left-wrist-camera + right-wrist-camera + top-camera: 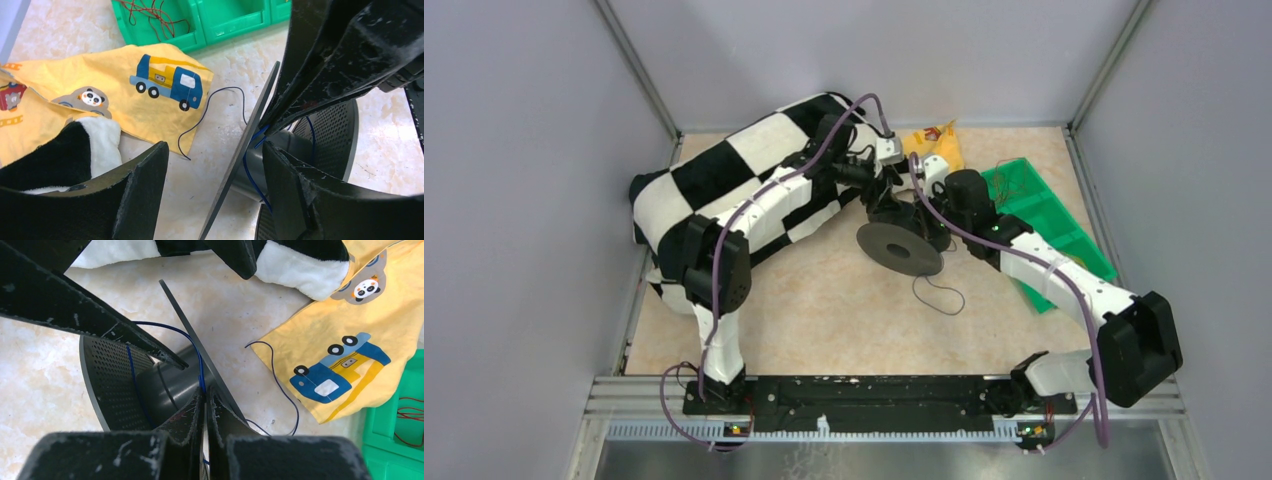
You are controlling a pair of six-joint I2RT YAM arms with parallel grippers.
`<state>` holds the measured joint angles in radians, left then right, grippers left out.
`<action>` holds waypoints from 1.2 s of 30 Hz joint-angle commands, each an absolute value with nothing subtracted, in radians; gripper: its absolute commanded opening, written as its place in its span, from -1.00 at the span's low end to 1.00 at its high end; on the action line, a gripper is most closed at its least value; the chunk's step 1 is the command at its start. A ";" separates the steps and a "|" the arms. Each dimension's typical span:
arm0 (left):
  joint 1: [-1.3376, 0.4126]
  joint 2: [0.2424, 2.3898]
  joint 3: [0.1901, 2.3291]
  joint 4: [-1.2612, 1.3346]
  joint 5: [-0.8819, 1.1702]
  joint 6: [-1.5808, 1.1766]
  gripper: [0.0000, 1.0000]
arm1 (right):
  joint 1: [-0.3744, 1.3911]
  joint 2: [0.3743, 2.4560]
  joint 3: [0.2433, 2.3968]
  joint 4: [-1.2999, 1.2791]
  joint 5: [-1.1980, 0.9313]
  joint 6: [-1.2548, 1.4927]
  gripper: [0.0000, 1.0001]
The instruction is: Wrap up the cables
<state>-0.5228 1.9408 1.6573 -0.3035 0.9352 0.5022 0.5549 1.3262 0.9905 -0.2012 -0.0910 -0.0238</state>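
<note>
Top external view: both arms converge on a dark grey spool (900, 250) at mid-table, with a loose loop of thin cable (939, 295) lying on the table just in front of it. A black-and-white checkered blanket (724, 180) lies to the left and a green bin (1054, 215) to the right. Left wrist view: the left gripper (215, 148) is spread wide with one spool flange between its fingers, grasping nothing. The cable trails over the table beside a yellow truck-print cloth (100, 75), and red wires (150, 12) lie in the bin. Right wrist view: the right gripper (204, 396) is pinched tight on the blue cable, which runs up over the spool's hub between the flanges.
</note>
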 commanded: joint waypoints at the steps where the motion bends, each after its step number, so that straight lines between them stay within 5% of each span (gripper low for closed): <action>1: -0.532 1.969 1.723 -0.317 1.014 0.585 0.48 | 0.563 1.284 0.996 -0.170 -0.078 -0.032 -1.00; 20: -0.535 2.013 1.763 -0.477 1.078 0.711 -0.04 | 0.564 1.277 1.001 -0.197 -0.058 -0.032 -1.00; 30: -0.536 1.993 1.727 -0.443 1.063 0.695 -0.99 | 0.565 1.279 1.004 -0.204 -0.058 -0.029 -1.00; 33: -0.537 1.988 1.719 -0.434 1.051 0.686 -1.00 | 0.564 1.276 1.018 -0.227 -0.029 -0.011 -1.00; 36: -0.537 1.973 1.699 -0.412 1.031 0.661 -1.00 | 0.564 1.273 1.046 -0.275 0.017 0.042 -0.37</action>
<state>-0.5331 2.0056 1.7294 -0.4862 1.0512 0.6659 0.5533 1.3022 0.9901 -0.2131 -0.0303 -0.0105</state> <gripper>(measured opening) 0.039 0.144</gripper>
